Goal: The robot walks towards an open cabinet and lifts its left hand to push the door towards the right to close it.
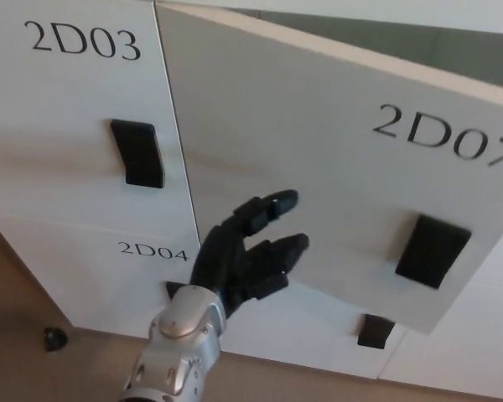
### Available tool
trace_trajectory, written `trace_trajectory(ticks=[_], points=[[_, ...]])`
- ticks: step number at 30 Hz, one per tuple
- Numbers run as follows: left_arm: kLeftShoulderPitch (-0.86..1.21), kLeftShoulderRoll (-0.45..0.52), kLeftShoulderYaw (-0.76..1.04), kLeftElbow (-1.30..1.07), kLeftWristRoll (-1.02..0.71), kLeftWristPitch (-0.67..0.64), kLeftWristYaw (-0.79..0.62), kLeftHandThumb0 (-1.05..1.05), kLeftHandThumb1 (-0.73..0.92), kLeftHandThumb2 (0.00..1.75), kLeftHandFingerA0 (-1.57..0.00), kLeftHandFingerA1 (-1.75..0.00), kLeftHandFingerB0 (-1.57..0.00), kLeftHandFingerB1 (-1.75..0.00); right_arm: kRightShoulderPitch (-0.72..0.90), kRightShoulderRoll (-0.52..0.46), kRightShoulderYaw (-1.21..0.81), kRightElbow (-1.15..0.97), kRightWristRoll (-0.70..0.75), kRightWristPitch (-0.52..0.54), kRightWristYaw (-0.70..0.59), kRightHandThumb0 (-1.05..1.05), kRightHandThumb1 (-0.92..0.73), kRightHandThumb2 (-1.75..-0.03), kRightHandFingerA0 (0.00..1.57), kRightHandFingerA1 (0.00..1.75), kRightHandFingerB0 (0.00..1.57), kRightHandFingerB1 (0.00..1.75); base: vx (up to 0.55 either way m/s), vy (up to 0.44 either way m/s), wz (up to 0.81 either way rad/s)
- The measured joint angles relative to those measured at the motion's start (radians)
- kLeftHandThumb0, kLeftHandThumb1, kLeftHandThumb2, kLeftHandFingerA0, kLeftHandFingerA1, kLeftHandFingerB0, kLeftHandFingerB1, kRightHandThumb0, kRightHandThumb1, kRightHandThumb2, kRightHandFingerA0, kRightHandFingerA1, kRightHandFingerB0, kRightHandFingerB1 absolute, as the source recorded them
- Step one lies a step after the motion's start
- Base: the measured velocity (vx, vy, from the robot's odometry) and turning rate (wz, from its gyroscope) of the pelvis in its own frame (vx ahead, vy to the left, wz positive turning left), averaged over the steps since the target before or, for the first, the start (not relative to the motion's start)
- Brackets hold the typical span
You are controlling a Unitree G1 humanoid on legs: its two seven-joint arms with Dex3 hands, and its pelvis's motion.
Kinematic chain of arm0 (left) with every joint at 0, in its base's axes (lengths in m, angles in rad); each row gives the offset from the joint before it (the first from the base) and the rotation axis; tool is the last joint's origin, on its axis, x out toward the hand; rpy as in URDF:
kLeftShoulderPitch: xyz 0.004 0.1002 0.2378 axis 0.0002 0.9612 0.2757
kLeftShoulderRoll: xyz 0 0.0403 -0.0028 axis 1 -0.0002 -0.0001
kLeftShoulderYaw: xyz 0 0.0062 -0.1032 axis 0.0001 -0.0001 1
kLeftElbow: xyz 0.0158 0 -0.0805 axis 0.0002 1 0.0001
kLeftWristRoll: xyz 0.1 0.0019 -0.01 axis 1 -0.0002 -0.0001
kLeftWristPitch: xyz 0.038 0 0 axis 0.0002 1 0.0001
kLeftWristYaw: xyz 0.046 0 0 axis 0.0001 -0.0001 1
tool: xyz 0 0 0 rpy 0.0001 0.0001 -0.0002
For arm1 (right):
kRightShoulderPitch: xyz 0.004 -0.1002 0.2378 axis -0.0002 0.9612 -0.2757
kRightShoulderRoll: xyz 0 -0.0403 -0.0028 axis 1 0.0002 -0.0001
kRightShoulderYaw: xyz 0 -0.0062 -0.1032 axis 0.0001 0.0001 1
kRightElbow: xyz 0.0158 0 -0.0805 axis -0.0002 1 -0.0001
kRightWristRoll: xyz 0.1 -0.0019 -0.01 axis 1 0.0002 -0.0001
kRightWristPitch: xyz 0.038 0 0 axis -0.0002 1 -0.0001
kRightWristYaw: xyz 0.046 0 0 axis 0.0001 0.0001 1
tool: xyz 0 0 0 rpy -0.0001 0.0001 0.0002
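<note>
Judging by the gap along its top edge, you have the 2D07 door [318, 159] across the frame's centre and right mostly swung shut, left robot hand [245, 255] empty with fingers spread at its lower-left face, final push remaining.

matt white door [318, 167], glossy black hand [247, 251]

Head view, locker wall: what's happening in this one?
The robot's left hand is raised with its fingers apart against the front of the door marked 2D07, holding nothing. That door is not yet shut: it stands at an angle, with a dark gap showing above its top edge. The neighbouring door 2D03 is closed, as is 2D04 below it. The right hand does not show.
</note>
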Motion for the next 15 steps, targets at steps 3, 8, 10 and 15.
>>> trace_trajectory(ticks=[3,8,10,15], points=[[-0.011,-0.003,-0.029,0.027,0.001,0.000,0.000,-0.34,0.68,0.59,-0.46,-0.46,-0.34,-0.39,0.003,0.000,-0.016,0.005,0.010,-0.006,0.005,-0.42,-0.70,-0.61,0.47,0.40,0.45,0.42,0.00,0.000,0.00],[-0.023,-0.008,-0.060,0.057,0.002,0.000,0.000,-0.95,0.62,0.79,-0.67,-0.51,-0.60,-0.48,0.004,0.001,-0.037,0.011,0.023,-0.013,0.011,-0.42,-0.70,-0.61,0.47,0.40,0.45,0.42,0.00,0.000,0.00],[-0.032,-0.012,-0.077,0.073,0.004,0.000,0.000,-1.00,0.33,0.57,-1.00,-0.49,-0.94,-0.47,0.004,0.001,-0.046,0.014,0.028,-0.015,0.014,-0.42,-0.70,-0.61,0.47,0.40,0.45,0.42,0.00,0.000,0.00],[-0.129,-0.058,-0.112,0.123,0.017,0.001,-0.001,0.64,-0.73,0.17,-1.57,-0.67,-1.57,-0.68,0.004,0.002,-0.081,0.024,0.045,-0.027,0.027,-0.42,-0.70,-0.61,0.47,0.40,0.45,0.42,0.00,0.000,0.00]])
